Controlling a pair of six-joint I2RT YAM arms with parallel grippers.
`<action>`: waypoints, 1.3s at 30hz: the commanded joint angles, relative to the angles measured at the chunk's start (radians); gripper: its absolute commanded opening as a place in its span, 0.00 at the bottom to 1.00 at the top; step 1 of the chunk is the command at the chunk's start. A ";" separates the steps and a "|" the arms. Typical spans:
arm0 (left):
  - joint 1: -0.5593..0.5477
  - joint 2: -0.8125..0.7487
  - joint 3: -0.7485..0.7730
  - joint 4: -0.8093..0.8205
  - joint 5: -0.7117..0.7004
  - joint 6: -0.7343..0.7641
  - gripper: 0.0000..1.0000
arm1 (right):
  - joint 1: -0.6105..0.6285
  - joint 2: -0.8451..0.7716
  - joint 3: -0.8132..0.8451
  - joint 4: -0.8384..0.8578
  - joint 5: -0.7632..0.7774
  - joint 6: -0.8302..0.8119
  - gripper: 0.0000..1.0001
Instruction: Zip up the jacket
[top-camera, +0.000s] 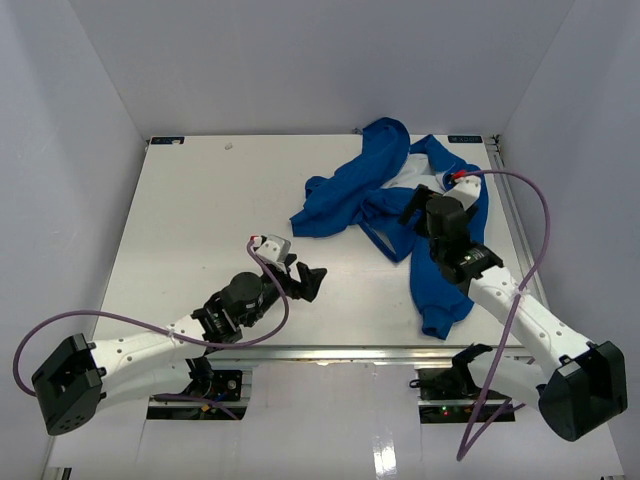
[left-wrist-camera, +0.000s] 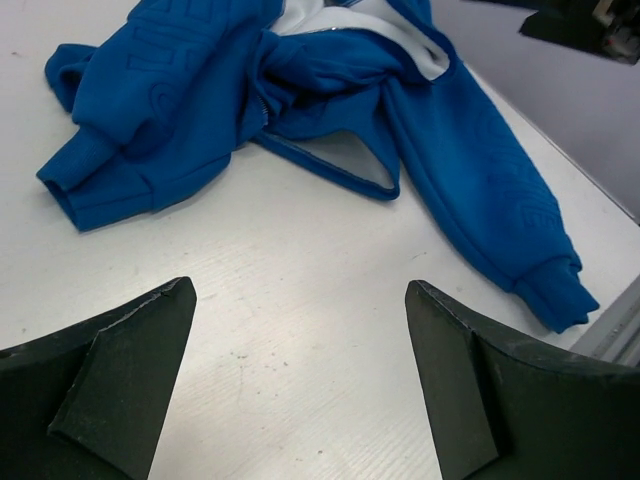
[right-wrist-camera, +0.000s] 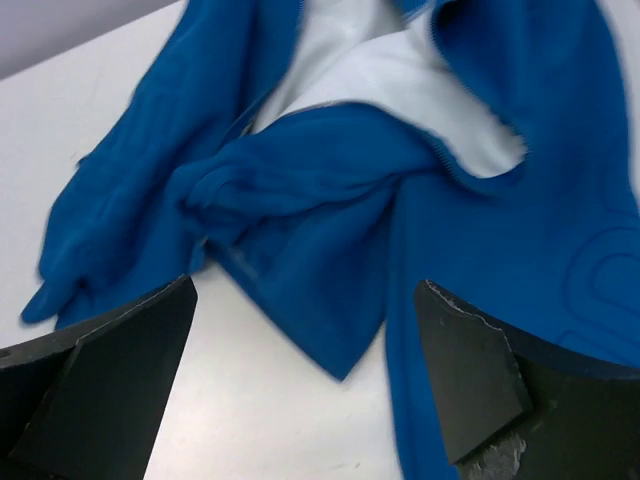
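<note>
Top external: the jacket (top-camera: 350, 195) is crumpled far right on the table (top-camera: 200, 220), one sleeve (top-camera: 440, 300) stretched toward the near edge. Left wrist: the left gripper (left-wrist-camera: 300, 290) is held open, short of it. Right wrist: the right gripper (right-wrist-camera: 305, 288) is held open above its folds.

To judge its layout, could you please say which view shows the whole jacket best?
The top view: it alone shows nearly the whole jacket. The left wrist view crops its far part; the right shows only the blurred middle.

Royal-blue jacket (top-camera: 345, 195) with white lining, white table (top-camera: 200, 220), black claws.
</note>
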 joint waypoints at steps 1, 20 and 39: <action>-0.003 0.032 0.041 -0.027 -0.019 -0.016 0.96 | -0.121 0.039 0.020 -0.021 0.009 0.043 0.96; 0.363 0.806 0.635 -0.187 0.070 -0.089 0.90 | -0.336 0.293 -0.077 0.342 -0.568 -0.014 1.00; 0.615 0.675 0.387 -0.128 0.003 -0.312 0.00 | -0.006 0.447 -0.150 0.390 -0.313 -0.041 0.32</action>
